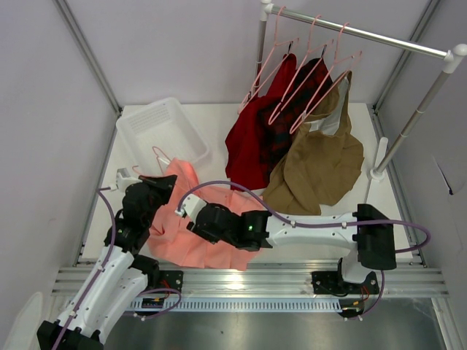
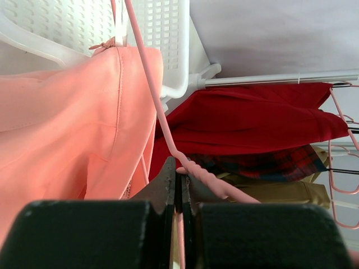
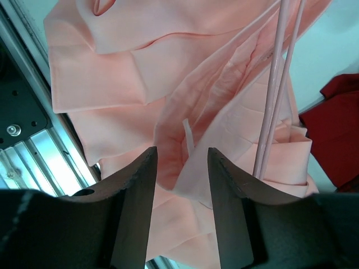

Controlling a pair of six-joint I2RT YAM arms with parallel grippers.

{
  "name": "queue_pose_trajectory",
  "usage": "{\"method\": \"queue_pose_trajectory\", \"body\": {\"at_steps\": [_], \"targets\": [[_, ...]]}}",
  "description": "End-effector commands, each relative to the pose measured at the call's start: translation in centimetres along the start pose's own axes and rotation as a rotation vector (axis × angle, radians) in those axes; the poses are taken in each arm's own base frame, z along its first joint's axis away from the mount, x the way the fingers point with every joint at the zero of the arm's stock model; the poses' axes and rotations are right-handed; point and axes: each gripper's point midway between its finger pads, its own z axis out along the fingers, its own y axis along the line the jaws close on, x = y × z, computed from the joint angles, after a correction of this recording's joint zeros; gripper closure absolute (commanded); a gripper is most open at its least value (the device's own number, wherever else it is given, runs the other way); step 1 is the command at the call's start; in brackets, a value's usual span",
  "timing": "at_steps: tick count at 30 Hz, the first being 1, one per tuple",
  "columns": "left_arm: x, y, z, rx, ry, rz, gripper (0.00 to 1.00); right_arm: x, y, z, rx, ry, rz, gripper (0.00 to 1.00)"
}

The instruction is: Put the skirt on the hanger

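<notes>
Pinching the pale-pink hanger (image 2: 161, 117) at its frame, the left hand (image 2: 178, 175) is clamped tight. The skirt (image 1: 171, 237) lies crumpled on the counter (image 1: 219, 120) just beside it. The right hand (image 3: 180, 162) (partly open) hovers over the skirt's folds, seemingly not touching them.

Upper end of the hanger (image 2: 150, 75) past the top edge; its lower bar perhaps under the skirt (image 2: 67, 123).

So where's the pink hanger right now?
In the top view the hanger lies left of centre, on the skirt just below the white basket, with the left gripper shut on it.
</notes>
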Motion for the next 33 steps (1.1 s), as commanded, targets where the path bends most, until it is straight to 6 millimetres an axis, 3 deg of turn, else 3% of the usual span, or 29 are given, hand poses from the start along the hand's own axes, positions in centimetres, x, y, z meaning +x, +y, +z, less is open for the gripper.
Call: {"method": "queue_pose_trajectory", "body": {"at_steps": [1, 7, 12, 21, 33], "targets": [[0.0, 0.6, 0.1, -0.014, 0.001, 0.004, 1.0, -1.1, 0.5, 0.1, -0.029, -0.032, 0.044, 0.54], [0.1, 1.0, 0.2, -0.019, 0.004, 0.0, 1.0, 0.3, 2.1, 1.3, -0.05, 0.043, -0.084, 0.61], [0.1, 1.2, 0.2, -0.02, 0.003, -0.003, 1.0, -0.9, 2.8, 1.9, -0.074, 0.028, -0.154, 0.68], [0.1, 1.4, 0.2, -0.017, 0.003, -0.003, 1.0, 1.1, -0.2, 4.2, 0.038, 0.145, -0.257, 0.69], [0.3, 1.7, 0.6, -0.019, 0.012, -0.012, 1.0, 3.7, -0.9, 5.7, 0.075, 0.272, -0.324, 0.58]]}}
